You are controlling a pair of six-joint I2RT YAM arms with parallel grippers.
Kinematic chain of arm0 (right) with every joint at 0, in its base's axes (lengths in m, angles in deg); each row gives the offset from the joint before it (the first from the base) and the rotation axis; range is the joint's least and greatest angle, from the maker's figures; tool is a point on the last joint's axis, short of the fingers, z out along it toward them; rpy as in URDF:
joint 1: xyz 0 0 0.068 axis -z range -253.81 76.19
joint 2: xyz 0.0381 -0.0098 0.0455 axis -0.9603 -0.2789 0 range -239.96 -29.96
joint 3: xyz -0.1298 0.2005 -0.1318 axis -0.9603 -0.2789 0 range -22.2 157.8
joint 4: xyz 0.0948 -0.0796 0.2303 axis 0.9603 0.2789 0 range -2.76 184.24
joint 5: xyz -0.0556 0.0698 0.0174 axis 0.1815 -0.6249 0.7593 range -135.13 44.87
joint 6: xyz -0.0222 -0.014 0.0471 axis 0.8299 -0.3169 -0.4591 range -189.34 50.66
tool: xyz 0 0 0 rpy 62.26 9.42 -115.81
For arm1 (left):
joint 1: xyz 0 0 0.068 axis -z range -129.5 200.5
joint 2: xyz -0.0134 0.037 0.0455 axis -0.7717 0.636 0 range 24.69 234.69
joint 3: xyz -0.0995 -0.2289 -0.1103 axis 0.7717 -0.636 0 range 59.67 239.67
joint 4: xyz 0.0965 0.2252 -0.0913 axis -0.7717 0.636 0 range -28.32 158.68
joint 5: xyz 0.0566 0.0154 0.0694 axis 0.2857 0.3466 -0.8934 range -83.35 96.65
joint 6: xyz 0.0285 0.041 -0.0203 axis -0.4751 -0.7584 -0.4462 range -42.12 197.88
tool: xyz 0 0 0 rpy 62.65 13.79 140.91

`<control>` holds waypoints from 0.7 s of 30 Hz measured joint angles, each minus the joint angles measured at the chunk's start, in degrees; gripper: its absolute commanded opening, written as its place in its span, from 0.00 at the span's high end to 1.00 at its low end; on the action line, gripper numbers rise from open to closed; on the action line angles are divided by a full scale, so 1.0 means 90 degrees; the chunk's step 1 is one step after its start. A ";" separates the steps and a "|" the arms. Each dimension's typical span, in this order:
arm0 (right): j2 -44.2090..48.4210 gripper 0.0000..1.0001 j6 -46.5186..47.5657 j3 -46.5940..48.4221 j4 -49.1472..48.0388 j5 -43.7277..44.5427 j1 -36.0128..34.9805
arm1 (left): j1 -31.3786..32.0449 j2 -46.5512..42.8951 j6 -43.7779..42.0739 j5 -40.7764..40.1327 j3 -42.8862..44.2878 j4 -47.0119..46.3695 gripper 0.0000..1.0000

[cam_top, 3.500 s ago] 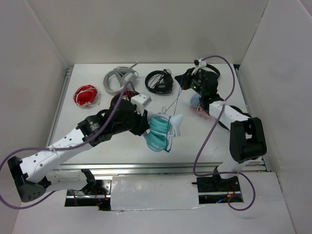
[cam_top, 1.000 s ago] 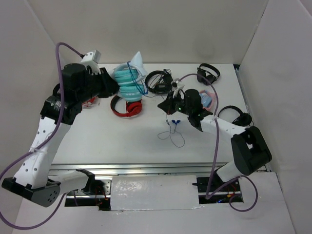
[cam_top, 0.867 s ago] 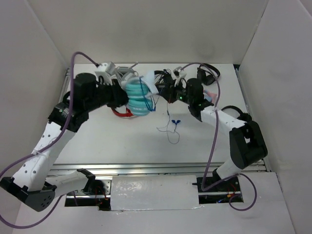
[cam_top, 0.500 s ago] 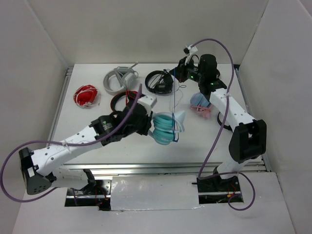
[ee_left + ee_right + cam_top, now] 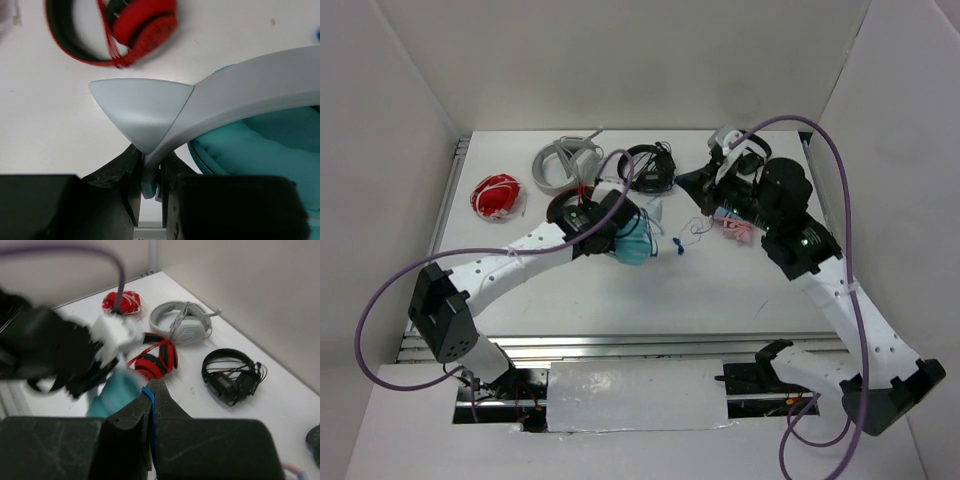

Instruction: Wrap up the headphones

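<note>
Well, the teal headphones (image 5: 636, 247) are near the middle of the tabletop (image 5: 720, 290), pinched in the left gripper (image 5: 617, 232). From the left wrist you can see its fingers (image 5: 131, 185) clamped tight on the white band, just below the pointed white ear (image 5: 140, 110), with a teal padded cup (image 5: 260, 150) off to one side. The right gripper (image 5: 698, 185) sits further back and to the right. It is closed on the thin blue cable (image 5: 148, 392), a bit of which shows between its tips. Loose loops of that cable lie on the tabletop between the two grippers. Red-and-black headphones (image 5: 156, 359) lie just behind the left gripper. Grey headphones (image 5: 565, 160) and black headphones (image 5: 650, 170) lie along the back, with a red bundle (image 5: 497, 197) at the far left. A pale blue-and-pink pair (image 5: 730, 225) lies under the right arm.
</note>
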 measured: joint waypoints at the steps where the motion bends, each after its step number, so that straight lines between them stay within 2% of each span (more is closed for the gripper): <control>1: 0.0177 1.00 -0.0027 -0.0092 0.0097 0.0136 -0.0151 | -0.0216 0.0017 0.0044 -0.0039 0.0136 0.0022 1.00; 7: 0.0850 1.00 -0.0491 -0.1013 0.0461 0.0831 -0.1103 | -0.1583 0.0415 0.0236 -0.0165 0.1382 0.0537 1.00; 11: 0.1362 1.00 -0.0950 -0.2013 0.0340 0.1049 -0.1785 | -0.2373 0.1003 0.0199 -0.0017 0.2387 0.0998 1.00; 15: 0.1508 1.00 -0.1324 -0.2395 0.0117 0.1158 -0.2421 | -0.2977 0.1338 0.0199 0.0165 0.2946 0.1384 1.00; 18: 0.1467 1.00 -0.1639 -0.2810 -0.0272 0.1229 -0.2732 | -0.3240 0.1311 0.0172 0.0520 0.3101 0.1498 1.00; 21: 0.1243 1.00 -0.1916 -0.3264 -0.0607 0.1234 -0.2817 | -0.3534 0.1100 0.0109 0.1314 0.3099 0.1355 1.00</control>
